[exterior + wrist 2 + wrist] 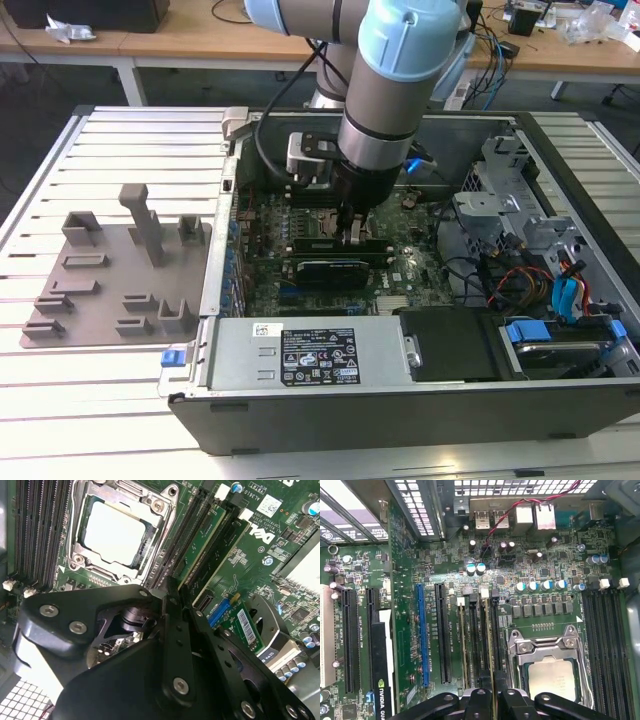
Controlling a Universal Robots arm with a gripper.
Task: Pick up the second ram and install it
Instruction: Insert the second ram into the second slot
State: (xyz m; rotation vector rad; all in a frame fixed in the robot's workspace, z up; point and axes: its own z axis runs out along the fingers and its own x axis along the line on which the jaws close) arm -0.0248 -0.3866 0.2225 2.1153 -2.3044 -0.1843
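Now | gripper (495, 692) clamped on second ram (493, 645) | ram in motherboard (545, 580) slot

Exterior view evenly lit from above, bright, soft shadows only; ribbed metal table (120, 400) reflects pale glare along its slats, inside of the computer case (400, 400) darker. Arm (400, 60) close to camera, slightly soft. Second wrist view: processor lid (115, 532) blown out with white glare, black gripper body (165, 680) in the foreground underexposed, mildly blurred. First wrist view sharp on the motherboard (530, 570), small highlights on capacitors, corners dimmer, slight wide-angle bending at the edges
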